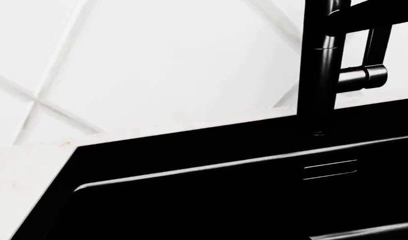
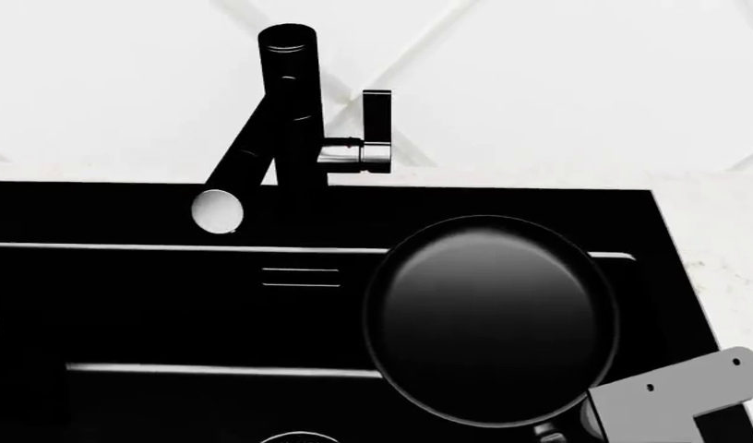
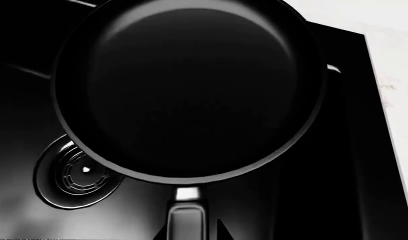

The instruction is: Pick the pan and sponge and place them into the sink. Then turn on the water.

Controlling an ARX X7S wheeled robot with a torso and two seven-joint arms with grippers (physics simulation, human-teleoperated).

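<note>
Looking through the left wrist view: only the sink (image 1: 190, 200), its slotted overflow (image 1: 331, 169), the black faucet (image 1: 321, 70) with side lever (image 1: 364, 76) and a strip of pale bench (image 1: 24, 190); no water running, left jaws out of frame, state impossible to tell.

Turning to the head view: pan (image 2: 490, 318) held over the sink's right half, right gripper (image 2: 672, 401) at the handle end. Sponge nowhere seen.

Closing with the right wrist view: pan empty, glossy, rigid, probably heavy out front; handle (image 3: 187, 220) the sensible hold. Jaws seemingly clamped on it, though half hidden. Drain (image 3: 74, 175) below; basin apparently bare.
</note>
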